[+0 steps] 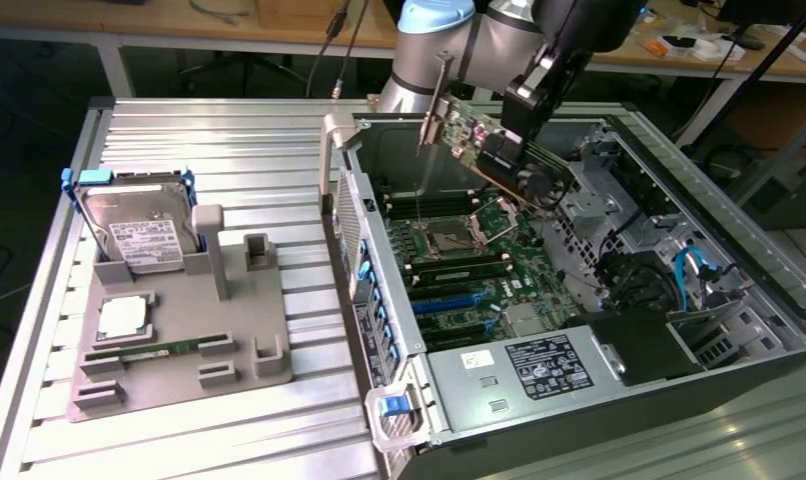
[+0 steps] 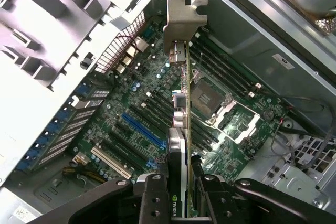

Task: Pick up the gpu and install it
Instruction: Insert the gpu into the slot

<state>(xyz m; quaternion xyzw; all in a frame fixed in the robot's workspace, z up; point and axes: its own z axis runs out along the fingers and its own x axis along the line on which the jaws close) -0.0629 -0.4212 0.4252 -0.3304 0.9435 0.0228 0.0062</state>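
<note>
The gpu (image 1: 481,140), a green card with a silver end bracket (image 1: 434,112), hangs tilted in the air above the open computer case (image 1: 723,250). My gripper (image 1: 530,120) is shut on the card's middle, near its black fan. In the wrist view the gpu (image 2: 186,98) appears edge-on, its bracket (image 2: 184,19) pointing away, with my gripper (image 2: 181,200) clamping it from both sides. Below it lies the motherboard (image 2: 131,103) with a blue slot (image 2: 143,129) and the processor socket (image 2: 207,98). The card is well clear of the board.
A grey holder tray (image 1: 243,330) on the exterior view's left carries a hard drive in a blue frame (image 1: 136,225), a processor chip (image 1: 120,318) and a memory stick (image 1: 156,350). The power supply (image 1: 537,365) and cables (image 1: 690,270) fill the case's near and right parts.
</note>
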